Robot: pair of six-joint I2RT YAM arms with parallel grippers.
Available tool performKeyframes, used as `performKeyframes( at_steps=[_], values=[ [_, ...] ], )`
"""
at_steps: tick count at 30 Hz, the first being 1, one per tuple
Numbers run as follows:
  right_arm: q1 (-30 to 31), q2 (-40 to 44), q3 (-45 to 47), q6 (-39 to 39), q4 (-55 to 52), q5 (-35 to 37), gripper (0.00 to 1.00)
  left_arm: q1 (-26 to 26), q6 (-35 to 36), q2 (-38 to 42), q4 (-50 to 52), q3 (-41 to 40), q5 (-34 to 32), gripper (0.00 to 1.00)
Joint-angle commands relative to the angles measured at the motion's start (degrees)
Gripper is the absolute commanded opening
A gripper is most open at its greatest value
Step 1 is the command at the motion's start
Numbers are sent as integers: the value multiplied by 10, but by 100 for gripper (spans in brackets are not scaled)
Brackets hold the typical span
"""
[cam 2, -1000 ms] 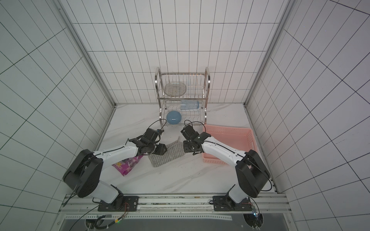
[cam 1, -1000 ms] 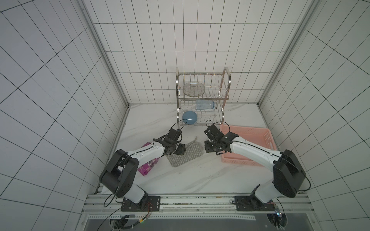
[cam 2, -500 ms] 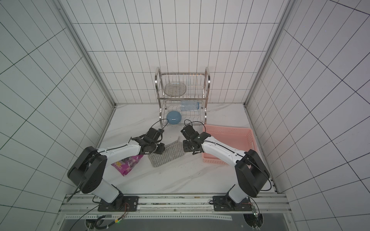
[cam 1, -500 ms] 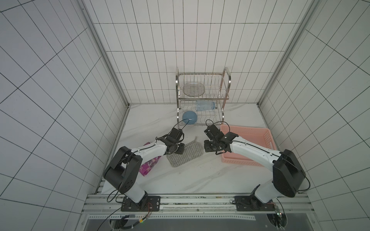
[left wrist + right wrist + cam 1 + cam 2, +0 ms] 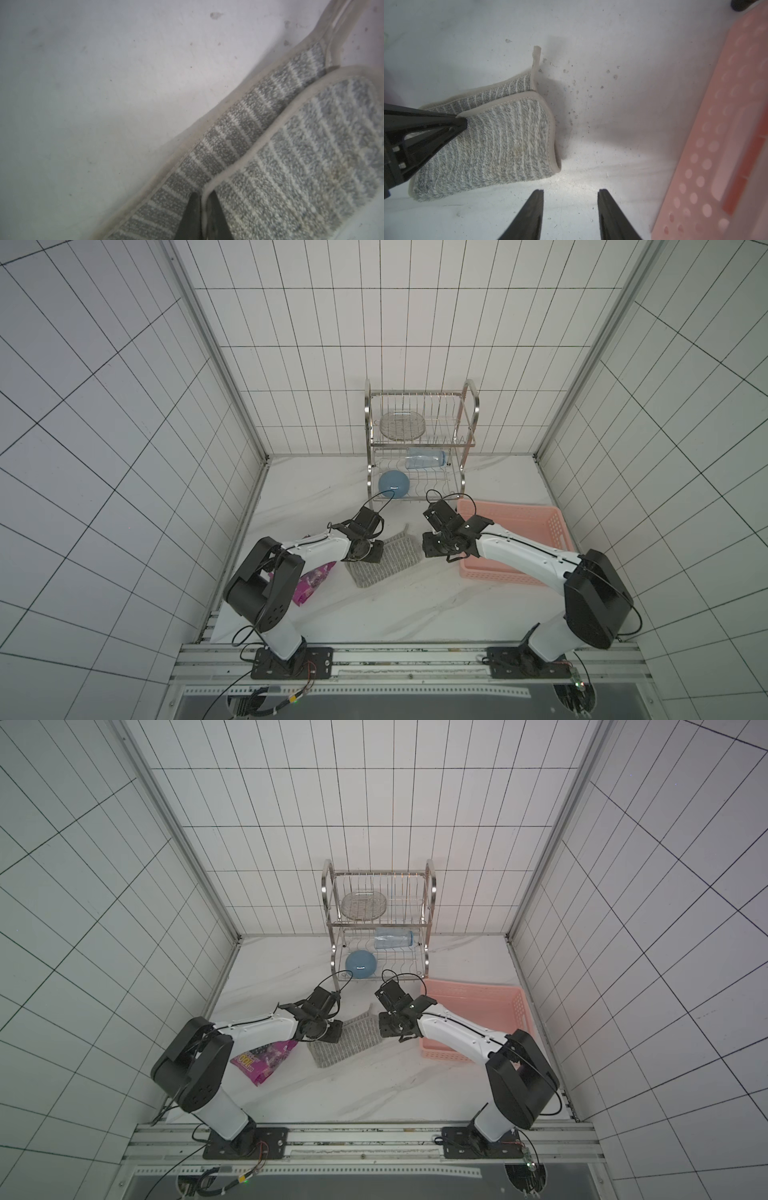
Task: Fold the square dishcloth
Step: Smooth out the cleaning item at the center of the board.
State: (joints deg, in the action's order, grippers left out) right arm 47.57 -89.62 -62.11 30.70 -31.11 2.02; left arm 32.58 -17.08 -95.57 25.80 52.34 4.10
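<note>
Left gripper point(image 5: 201, 200) is clamped on the beige hem of the grey white-striped ribbed square dishcloth point(image 5: 384, 559), which lies doubled over on the white marble tabletop point(image 5: 415, 605) between both arms. Just right of it hovers the right gripper point(image 5: 571, 193), jaws apart and empty, beside the pink perforated plastic basket point(image 5: 726, 124).

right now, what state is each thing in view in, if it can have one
square dishcloth: folded over once, top layer's hem pinched
left end effector: shut on the square dishcloth's hem
right end effector: open, empty, beside the cloth
pink basket: upright, nothing visible inside
snack bag: lying flat
bottle: lying on its side
</note>
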Motion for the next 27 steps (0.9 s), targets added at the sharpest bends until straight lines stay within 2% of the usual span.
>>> performKeyframes(
  at_steps=[1, 7, 18, 27],
  values=[
    [-6, -5, 6, 2, 2, -2, 46, 2, -3, 2, 21, 25, -3, 0],
    [-6, -4, 4, -1, 2, 4, 46, 2, -9, 27, 61, 45, -17, 0],
    [-5, -20, -11, -6, 4, 8, 45, 0, -19, 62, 72, 42, -53, 0],
    [-6, -28, -18, -7, 9, 1, 44, -11, -16, 34, 62, 44, -65, 0]
  ],
)
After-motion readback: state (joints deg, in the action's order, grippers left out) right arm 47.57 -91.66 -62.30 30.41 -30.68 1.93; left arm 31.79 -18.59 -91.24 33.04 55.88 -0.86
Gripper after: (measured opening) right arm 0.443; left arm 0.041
